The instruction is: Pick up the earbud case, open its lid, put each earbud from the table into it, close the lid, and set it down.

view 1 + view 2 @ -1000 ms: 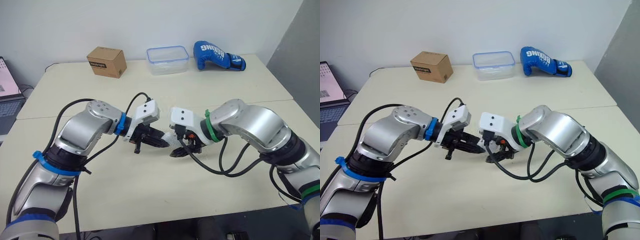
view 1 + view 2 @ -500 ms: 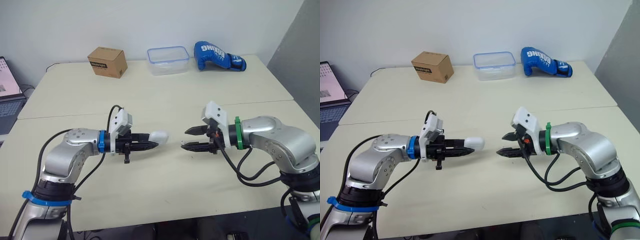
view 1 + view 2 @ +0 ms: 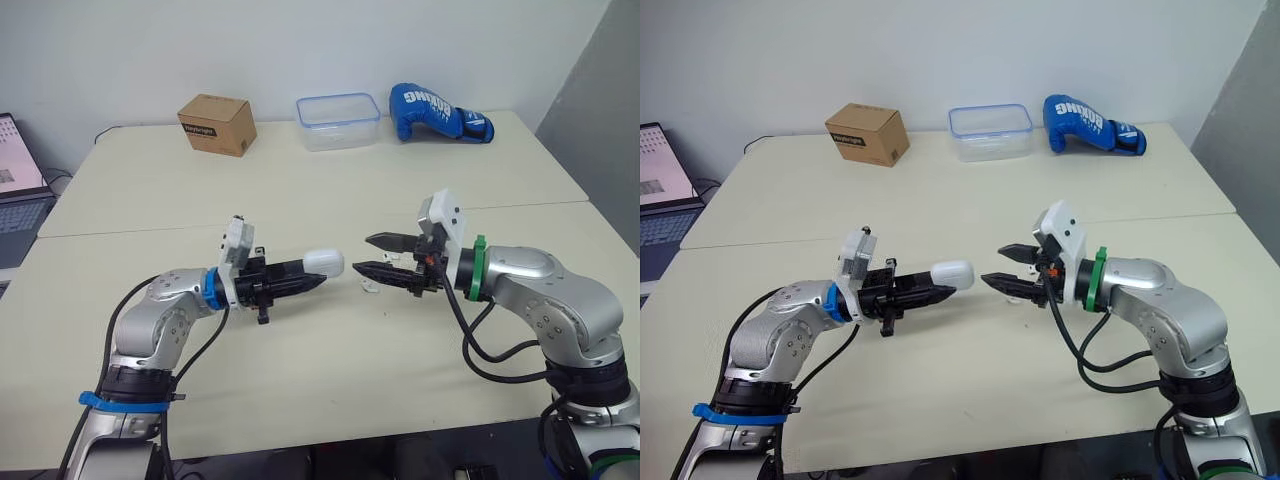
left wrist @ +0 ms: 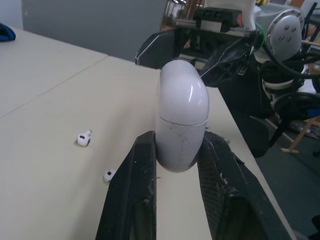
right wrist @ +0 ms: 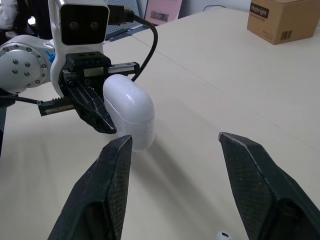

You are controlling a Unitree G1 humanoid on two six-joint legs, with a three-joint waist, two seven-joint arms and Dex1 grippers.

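Left gripper (image 3: 308, 275) is clamped on the lower half of the glossy white rounded earbud case (image 4: 182, 125). The case is lifted off the cream table (image 3: 300, 370), lid end poking out past the fingertips, lid closed. Right gripper (image 5: 175, 140) faces the case, just short of it, fingers spread wide and empty. Two small white earbuds (image 4: 84, 138) (image 4: 108, 175) lie on the table near the case, a little apart.

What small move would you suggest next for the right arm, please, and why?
Probably ease the right gripper forward to take the lid of the earbud case. The left gripper holds the case above the table with its lid shut and pointing at the right gripper, which is open, and both earbuds lie on the table.
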